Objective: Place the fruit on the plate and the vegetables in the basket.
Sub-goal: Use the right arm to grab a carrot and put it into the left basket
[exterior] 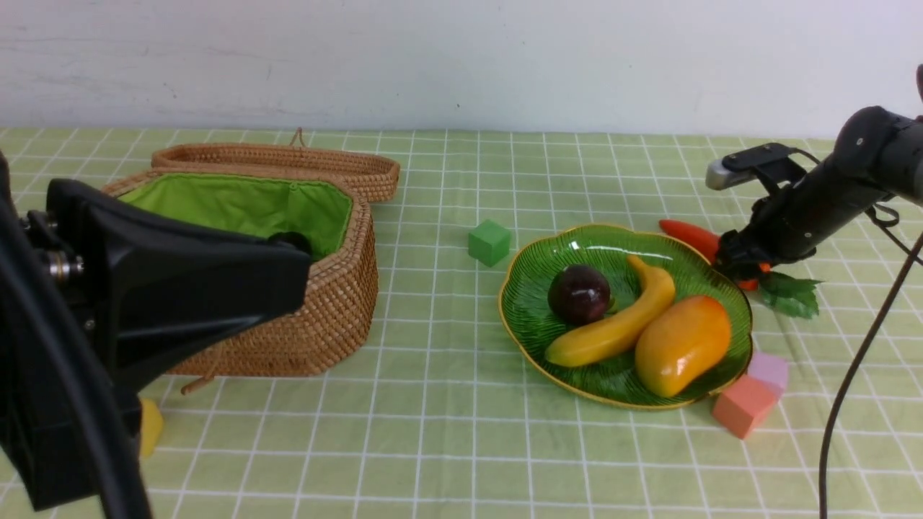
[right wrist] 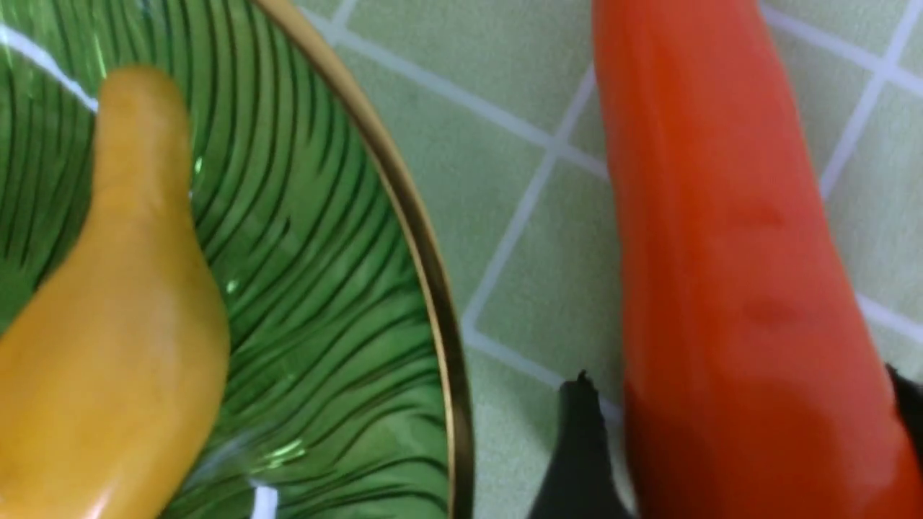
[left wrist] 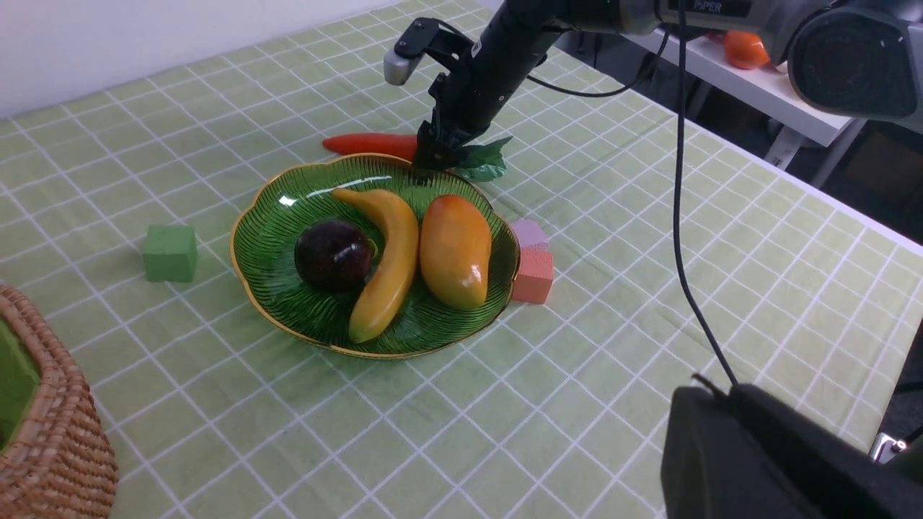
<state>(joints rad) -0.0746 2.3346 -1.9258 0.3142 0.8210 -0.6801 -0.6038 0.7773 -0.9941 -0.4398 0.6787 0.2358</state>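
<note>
The green leaf-shaped plate (exterior: pixel 533 274) holds the fruit: a banana (exterior: pixel 620 324), a mango (exterior: pixel 681 346) and a round dark purple fruit (exterior: pixel 579 293). Just behind its right rim the carrot (exterior: pixel 689 234) lies on the cloth, its leaves (exterior: pixel 789 295) pointing right. My right gripper (exterior: pixel 735 270) is down over the carrot's thick end. In the right wrist view its black fingers (right wrist: pixel 580 432) straddle the carrot (right wrist: pixel 707 180), with a thin gap at one side. The basket (exterior: pixel 324 317) stands open at the left, with a dark rounded thing (exterior: pixel 288 241) inside. My left gripper (left wrist: pixel 725 396) hovers shut and holds nothing.
A green block (exterior: pixel 489 242) sits between basket and plate. A pink block (exterior: pixel 743 406) and a lilac block (exterior: pixel 769 370) touch the plate's front right rim. A yellow block (exterior: pixel 150 427) lies near the basket's front. The basket lid (exterior: pixel 288 162) lies open behind it.
</note>
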